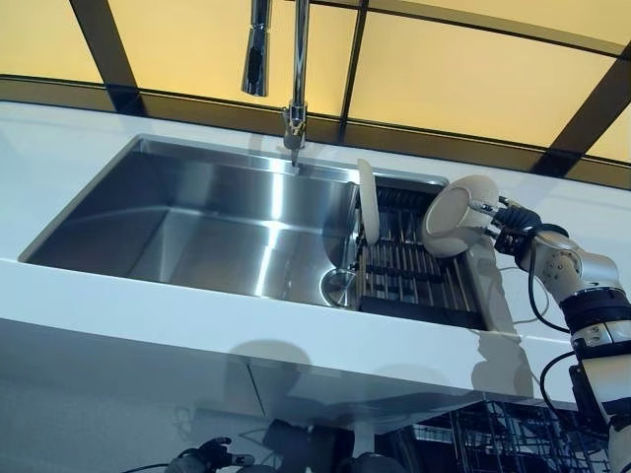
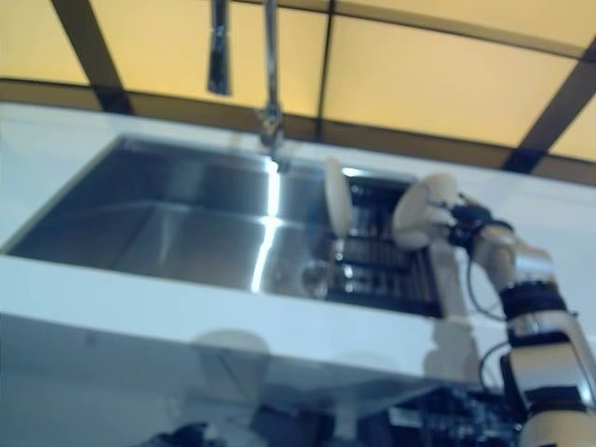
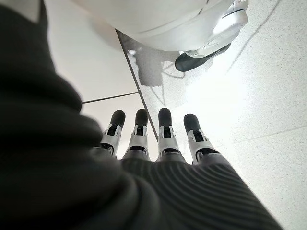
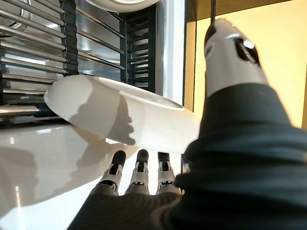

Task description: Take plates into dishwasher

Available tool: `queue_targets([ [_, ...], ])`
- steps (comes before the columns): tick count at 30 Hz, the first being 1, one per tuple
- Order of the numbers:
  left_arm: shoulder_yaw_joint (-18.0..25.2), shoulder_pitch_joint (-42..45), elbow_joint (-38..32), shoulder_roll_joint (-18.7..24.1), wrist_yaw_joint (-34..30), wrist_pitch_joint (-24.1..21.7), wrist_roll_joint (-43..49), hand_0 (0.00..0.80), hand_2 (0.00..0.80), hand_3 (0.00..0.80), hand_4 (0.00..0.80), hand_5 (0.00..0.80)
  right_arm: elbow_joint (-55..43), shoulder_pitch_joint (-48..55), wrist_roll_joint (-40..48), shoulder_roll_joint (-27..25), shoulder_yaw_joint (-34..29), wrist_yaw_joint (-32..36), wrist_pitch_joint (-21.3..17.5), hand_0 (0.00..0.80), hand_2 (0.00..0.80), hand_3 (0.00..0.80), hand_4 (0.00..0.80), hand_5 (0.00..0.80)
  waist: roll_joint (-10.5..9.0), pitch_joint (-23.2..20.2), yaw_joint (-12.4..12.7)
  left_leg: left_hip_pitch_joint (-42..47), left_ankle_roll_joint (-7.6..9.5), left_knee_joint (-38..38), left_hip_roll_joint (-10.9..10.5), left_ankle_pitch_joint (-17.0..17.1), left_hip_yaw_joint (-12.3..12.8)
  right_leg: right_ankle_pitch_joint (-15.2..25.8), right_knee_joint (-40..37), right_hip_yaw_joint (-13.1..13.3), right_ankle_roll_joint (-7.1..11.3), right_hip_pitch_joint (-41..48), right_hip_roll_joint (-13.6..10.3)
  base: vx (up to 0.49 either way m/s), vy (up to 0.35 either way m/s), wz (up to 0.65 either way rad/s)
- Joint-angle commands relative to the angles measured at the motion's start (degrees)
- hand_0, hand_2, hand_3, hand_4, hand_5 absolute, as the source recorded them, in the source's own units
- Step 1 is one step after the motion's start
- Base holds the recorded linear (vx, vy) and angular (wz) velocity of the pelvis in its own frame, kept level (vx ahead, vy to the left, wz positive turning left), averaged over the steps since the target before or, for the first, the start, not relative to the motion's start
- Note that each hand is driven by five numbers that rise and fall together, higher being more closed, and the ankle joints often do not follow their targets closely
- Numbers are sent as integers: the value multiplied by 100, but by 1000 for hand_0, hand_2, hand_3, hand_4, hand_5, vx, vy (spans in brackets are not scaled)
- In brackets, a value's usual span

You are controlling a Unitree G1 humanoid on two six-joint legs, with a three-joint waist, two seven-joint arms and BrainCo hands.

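Observation:
My right hand [image 1: 508, 225] is open around a white plate [image 1: 455, 215] that is tilted on edge above the right end of the dark drying rack [image 1: 414, 266]. In the right wrist view the plate [image 4: 120, 115] lies between the thumb [image 4: 230, 52] and the fingers [image 4: 139, 177]. A second white plate [image 1: 367, 202] stands upright at the rack's left end, beside the sink basin. My left hand [image 3: 165, 139] hangs low below the counter with straight fingers over the floor, holding nothing.
The steel sink [image 1: 217, 217] fills the middle of the white counter [image 1: 148, 315], with a tall faucet [image 1: 296, 69] behind it. A dishwasher's wire basket [image 1: 493, 439] shows below the counter edge at the lower right.

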Motion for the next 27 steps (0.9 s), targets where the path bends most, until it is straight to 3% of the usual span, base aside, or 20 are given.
queue_targets([
  [1,-257,133,-4,-24,24,20,180,0,0,0,0,0,-113,-647,153,-88,139,-76,-221,0,0,0,0,0,80,-55,183,510,369,-748,-221,-133,319,-483,562,-3,281,-506,154,0,0,0],
  [27,-256,63,44,-53,66,45,114,0,0,0,0,0,442,-969,187,61,263,-310,245,0,0,0,0,0,49,-5,262,501,357,-825,-198,-50,324,-444,445,-67,270,-452,166,0,0,0],
])
